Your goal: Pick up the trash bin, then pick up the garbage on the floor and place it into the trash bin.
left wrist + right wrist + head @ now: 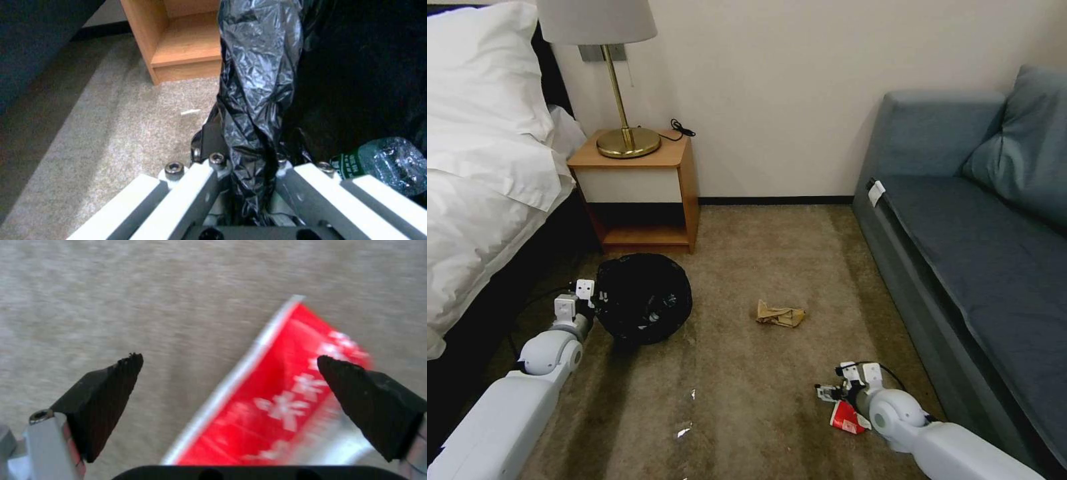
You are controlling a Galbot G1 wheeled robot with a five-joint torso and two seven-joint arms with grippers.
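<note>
Head view takes in a bed (480, 167) with white bedding on the left, a blue-grey sofa (974, 253) on the right and brown carpet (747, 413) between them. A wooden nightstand (639, 193) stands against the wall beside the bed, carrying a brass lamp (620, 100).

The trash bin (644, 299) sits in front of the nightstand, its black liner bag covering it — the left end effector (589, 298) is at its left rim. In the left wrist view that left end effector (249, 186) is closed on a bunched fold of the black liner (258, 83) at the bin's edge, and a clear plastic bottle (387, 163) with a green label lies inside the bin.

The right arm reaches low over the carpet near the sofa, with the right end effector (832, 392) just beside the red-and-white packet (847, 417). In the right wrist view the right end effector (229, 373) is spread wide and holds nothing — its dark fingertips (111, 386) stand to either side above the packet (285, 400), which lies flat on the carpet.

A crumpled brown paper (780, 314) lies on the carpet between the bin and the sofa, well apart from both end effectors. A few small pale scraps (684, 432) lie on the carpet nearer the robot.
</note>
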